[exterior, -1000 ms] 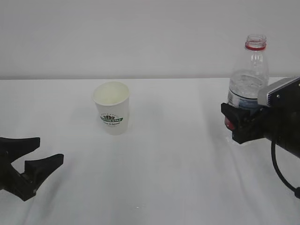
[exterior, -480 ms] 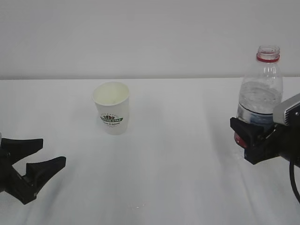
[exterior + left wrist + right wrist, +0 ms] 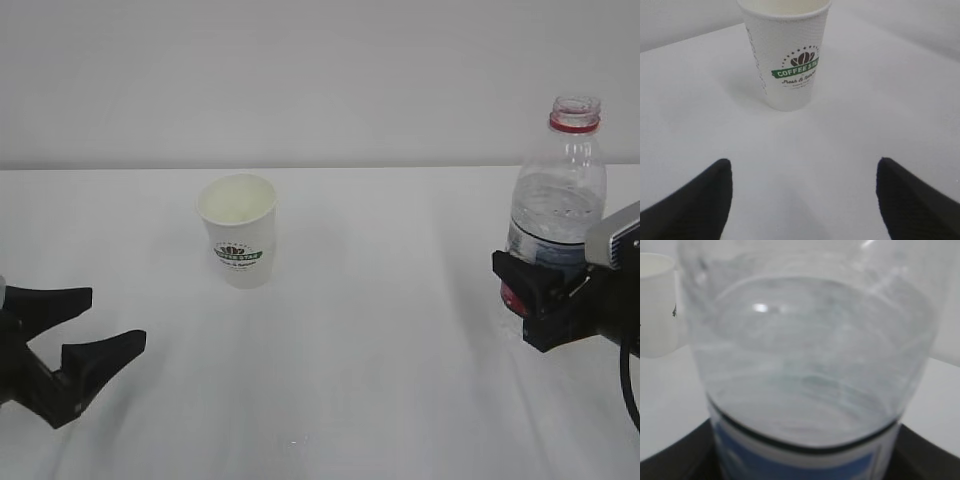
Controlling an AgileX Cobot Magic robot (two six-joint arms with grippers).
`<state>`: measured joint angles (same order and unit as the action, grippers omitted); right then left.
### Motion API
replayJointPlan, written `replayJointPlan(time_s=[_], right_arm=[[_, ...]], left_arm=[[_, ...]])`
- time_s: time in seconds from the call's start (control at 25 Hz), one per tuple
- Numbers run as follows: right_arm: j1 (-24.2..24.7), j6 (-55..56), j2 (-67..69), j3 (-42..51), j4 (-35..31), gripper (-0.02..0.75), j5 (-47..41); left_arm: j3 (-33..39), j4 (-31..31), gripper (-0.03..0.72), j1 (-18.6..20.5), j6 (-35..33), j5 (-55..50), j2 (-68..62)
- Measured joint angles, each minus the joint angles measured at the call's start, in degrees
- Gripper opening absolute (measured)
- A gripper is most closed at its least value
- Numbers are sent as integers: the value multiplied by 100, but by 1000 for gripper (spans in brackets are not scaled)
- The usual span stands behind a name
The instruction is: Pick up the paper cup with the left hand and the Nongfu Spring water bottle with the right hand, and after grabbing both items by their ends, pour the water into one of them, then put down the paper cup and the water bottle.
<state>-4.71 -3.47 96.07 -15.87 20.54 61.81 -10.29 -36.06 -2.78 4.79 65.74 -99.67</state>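
**cup free on the table, bottle in the right hand**

paper cup [image 3: 238, 230] stands upright on the white table [image 3: 370, 380], left of centre and nearer the far edge, logo toward the near edge. nothing touches it. left hand [image 3: 85, 330] sits low by the near left corner, jaws spread wide with nothing between them; the cup lies ahead of it, well apart, centred between the two fingertips [image 3: 700, 197] in the wrist view [image 3: 786, 55].

right hand [image 3: 527, 300] is clamped on the labelled lower part of the nongfu spring water bottle [image 3: 555, 195], near the right edge. bottle upright, uncapped. water [image 3: 810, 365] reaches about the shoulder.
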Motion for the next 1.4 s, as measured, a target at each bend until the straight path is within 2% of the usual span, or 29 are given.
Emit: replayJointPlan(time_s=[0.28, 0.52, 0.96, 1.24, 1.4], right_arm=[[0, -12, 0, 0, 0, 484, 0], [0, -12, 0, 0, 0, 484, 0], [0, -12, 0, 0, 0, 484, 0], [0, -12, 0, 0, 0, 484, 0], [0, -12, 0, 0, 0, 484, 0]], left_arm=[[-485, 0, 690, 0, 0, 10, -157], [-915, -7, 690, 0, 0, 10, -841], [-1857, -640, 691, 0, 0, 10, -1747], [-2392, -683, 691, -403, 0, 10, -2203], [-2674, -312, 690, -742, 0, 10, -2553]])
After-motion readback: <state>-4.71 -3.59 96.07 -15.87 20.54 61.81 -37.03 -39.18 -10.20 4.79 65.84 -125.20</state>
